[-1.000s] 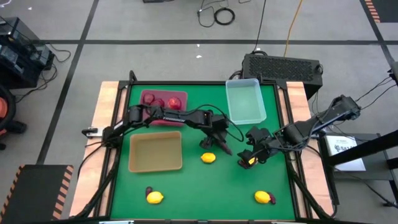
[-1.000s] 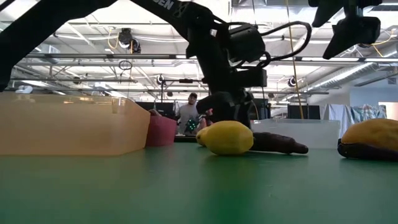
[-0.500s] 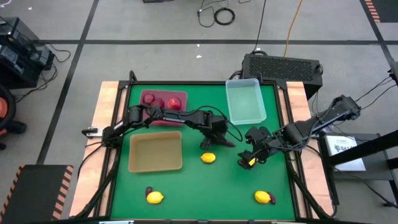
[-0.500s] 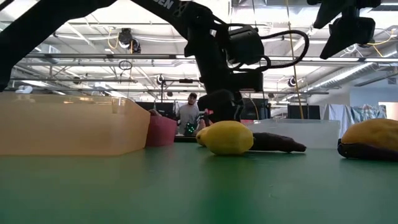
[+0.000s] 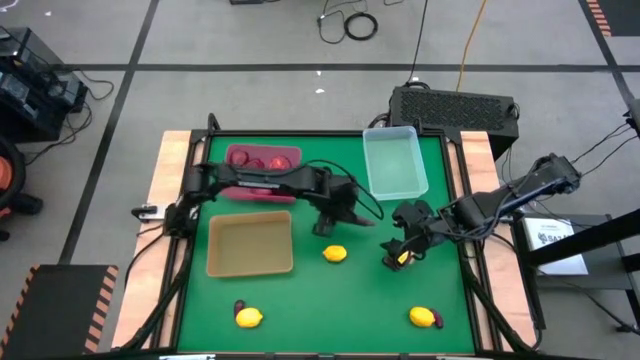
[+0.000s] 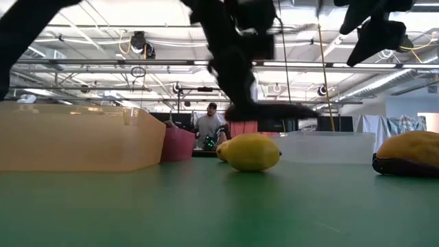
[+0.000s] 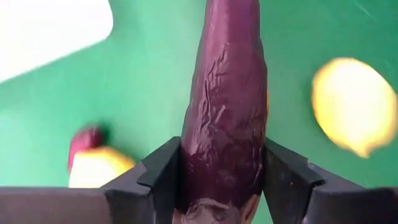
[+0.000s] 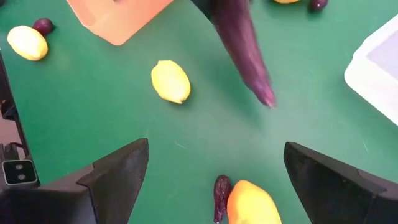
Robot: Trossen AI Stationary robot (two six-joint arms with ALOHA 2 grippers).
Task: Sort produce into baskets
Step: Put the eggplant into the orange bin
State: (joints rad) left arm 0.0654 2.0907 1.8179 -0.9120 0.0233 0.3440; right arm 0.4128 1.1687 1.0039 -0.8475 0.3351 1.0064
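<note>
Since a second ago I have lifted the eggplant (image 5: 358, 217) off the green table (image 5: 300, 300); it lay behind the lemon (image 6: 251, 151), now it hangs above it. Its long axis runs level, tip toward the clear bin (image 5: 394, 163). My left gripper (image 5: 338, 211), arm stretched across from the pink tray (image 5: 262, 160), clamps its stem end. My right gripper (image 5: 404, 247) hovers spread wide over a mango-and-eggplant pair.

This place is a large robotics lab or workshop hall. The low view shows a high ceiling (image 6: 158, 41) with steel beams and hanging lamps, and a person (image 6: 208, 127) at a bench far behind. In the high view, the grey floor (image 5: 250, 40) carries taped lines, loose cables (image 5: 350, 22) and a black equipment box (image 5: 455, 105) beside the green table (image 5: 300, 300).
</note>
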